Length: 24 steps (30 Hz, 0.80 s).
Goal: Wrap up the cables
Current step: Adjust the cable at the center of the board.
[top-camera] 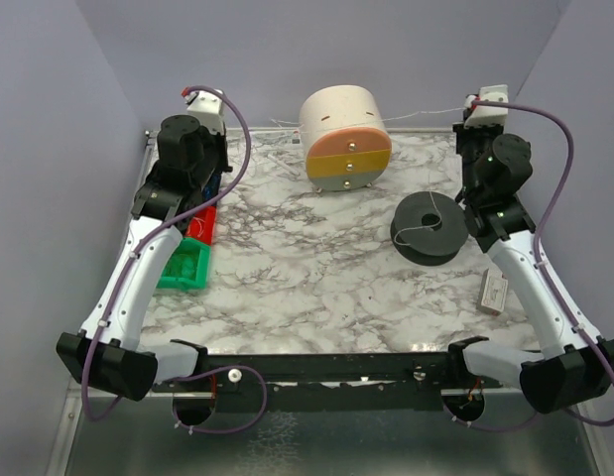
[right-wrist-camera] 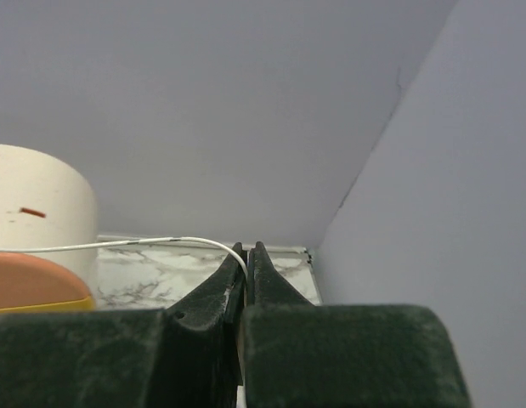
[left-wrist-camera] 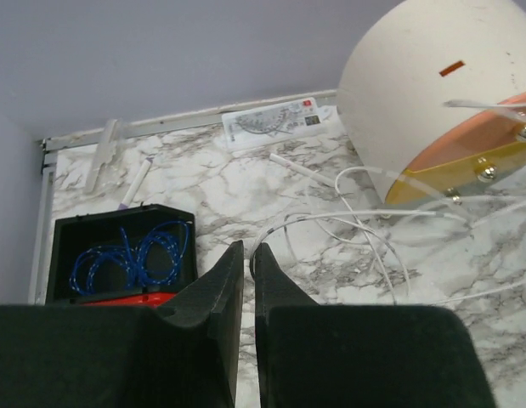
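At the far left of the marble table (top-camera: 316, 288), the left wrist view shows a black box (left-wrist-camera: 67, 234) holding a coiled blue cord (left-wrist-camera: 127, 255). From above, a red box (top-camera: 199, 228) and a green bin (top-camera: 184, 266) sit in front of it, partly under the left arm. The left gripper (left-wrist-camera: 247, 248) is all but closed, with only a thin slit between its jaws. One loop of the cables (left-wrist-camera: 347, 212) comes right up to its tips, but whether that strand is pinched cannot be told. The rest of those pale strands hang loose in the air between the gripper and a cream drum (top-camera: 344, 137) fronted in orange, yellow and grey, which stands at the back centre. A printed card (left-wrist-camera: 271, 123) lies flat against the back edge. Right of the drum, the dark grey spool (top-camera: 428, 226) lies flat with a thin strand across it, just beside the right arm. The right gripper (right-wrist-camera: 248, 250) is raised in the back right corner by the wall (right-wrist-camera: 432, 170), its jaws pressed together on a single white strand that stretches leftward past the drum. A small white box (top-camera: 495, 294) lies near the right edge.
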Available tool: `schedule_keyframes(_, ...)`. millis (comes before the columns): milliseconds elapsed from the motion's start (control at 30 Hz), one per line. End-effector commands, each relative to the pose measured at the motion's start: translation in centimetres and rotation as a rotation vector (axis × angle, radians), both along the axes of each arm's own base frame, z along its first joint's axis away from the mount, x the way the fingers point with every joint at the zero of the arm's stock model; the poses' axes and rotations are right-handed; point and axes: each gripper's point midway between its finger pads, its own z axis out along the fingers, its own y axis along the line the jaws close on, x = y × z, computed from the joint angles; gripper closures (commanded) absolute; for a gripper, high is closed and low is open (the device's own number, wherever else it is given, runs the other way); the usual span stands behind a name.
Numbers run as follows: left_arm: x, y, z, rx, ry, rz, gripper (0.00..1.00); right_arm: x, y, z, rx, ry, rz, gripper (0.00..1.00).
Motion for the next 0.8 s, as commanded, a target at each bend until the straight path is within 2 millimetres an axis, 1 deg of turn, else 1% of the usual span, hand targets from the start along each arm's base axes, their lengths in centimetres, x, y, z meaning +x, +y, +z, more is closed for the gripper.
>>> schedule_keyframes(0, -0.4, 3.3, -0.2, 0.045, -0.001, 0.149, 0.84, -0.9, -2.8, 1.0, 0.063, -0.012, -0.040, 0.99)
schedule_keyframes(67, -0.8, 2.5, -0.6, 0.025, 0.005, 0.086, 0.82, -1.0, -2.7, 0.5, 0.067, -0.003, -0.026, 0.99)
schedule_keyframes(133, -1.3, 0.7, -0.4, -0.029, 0.008, -0.007, 0.81, -1.1, -2.6, -0.2, 0.068, 0.015, -0.017, 0.99)
schedule_keyframes(167, -1.6, -0.2, -0.4, -0.045, 0.011, -0.058, 0.78, -1.2, -2.7, -0.4, 0.070, 0.023, -0.020, 0.99)
schedule_keyframes(233, -1.8, -0.6, -0.4, -0.077, 0.020, -0.074, 0.71, -1.5, -3.3, -0.5, 0.069, 0.020, -0.042, 0.99)
schedule_keyframes(267, -1.6, -0.5, -0.6, -0.082, 0.027, -0.063, 0.71, -1.7, -3.6, -0.4, 0.070, 0.012, -0.051, 0.99)
schedule_keyframes(300, -1.4, -0.1, -0.9, -0.078, 0.033, -0.037, 0.73, -1.9, -4.1, -0.1, 0.072, 0.004, -0.067, 0.99)
schedule_keyframes(367, -0.4, 2.6, -1.4, -0.046, 0.043, 0.131, 0.81, -2.4, -5.2, 0.8, 0.081, -0.010, -0.094, 0.99)
schedule_keyframes(433, 0.1, 5.4, -2.2, 0.015, 0.065, 0.282, 0.82, -3.0, -6.2, 1.7, 0.091, -0.032, -0.113, 0.99)
schedule_keyframes(500, 0.3, 7.0, -3.1, 0.065, 0.075, 0.351, 0.81, -3.4, -6.6, 2.5, 0.091, -0.049, -0.115, 0.99)
schedule_keyframes(533, 0.3, 7.4, -3.5, 0.068, 0.077, 0.365, 0.81, -3.6, -6.6, 2.8, 0.091, -0.052, -0.113, 0.99)
schedule_keyframes(633, 0.4, 8.2, -4.2, 0.069, 0.085, 0.402, 0.81, -4.1, -6.6, 3.6, 0.103, -0.057, -0.104, 0.99)
schedule_keyframes(667, 0.4, 7.9, -4.3, 0.065, 0.086, 0.385, 0.82, -4.3, -6.4, 3.8, 0.103, -0.060, -0.085, 0.99)
schedule_keyframes(700, 0.5, 7.3, -4.3, 0.054, 0.084, 0.343, 0.82, -4.4, -5.4, 3.8, 0.098, -0.051, -0.032, 0.99)
schedule_keyframes(733, 0.6, 6.3, -4.1, 0.035, 0.073, 0.288, 0.80, -4.4, -4.0, 3.7, 0.087, -0.031, 0.048, 0.99)
schedule_keyframes(767, 0.5, 4.6, -3.9, 0.008, 0.063, 0.190, 0.75, -4.4, -2.3, 3.3, 0.073, 0.005, 0.142, 0.99)
